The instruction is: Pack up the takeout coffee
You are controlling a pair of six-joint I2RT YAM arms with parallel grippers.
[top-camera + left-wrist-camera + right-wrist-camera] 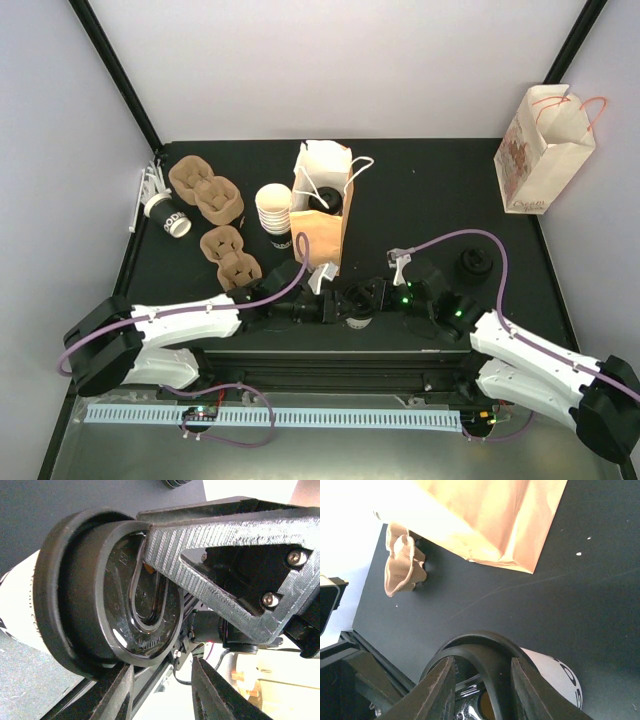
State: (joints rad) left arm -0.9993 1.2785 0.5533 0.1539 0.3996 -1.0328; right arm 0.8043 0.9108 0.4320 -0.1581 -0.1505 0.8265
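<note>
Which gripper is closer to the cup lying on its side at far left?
Left. The left gripper sits right of the tipped cup; the right gripper is farther right, on the lidded cup.

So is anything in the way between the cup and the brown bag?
Nothing I can see. The right hand grips the cup by its lid, and only bare table lies between it and the brown bag.

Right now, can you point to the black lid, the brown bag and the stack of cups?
black lid [115, 630]: left wrist view, its flat top.
brown bag [326, 235]: top view, its near side.
stack of cups [273, 200]: top view, the topmost cup.
</note>
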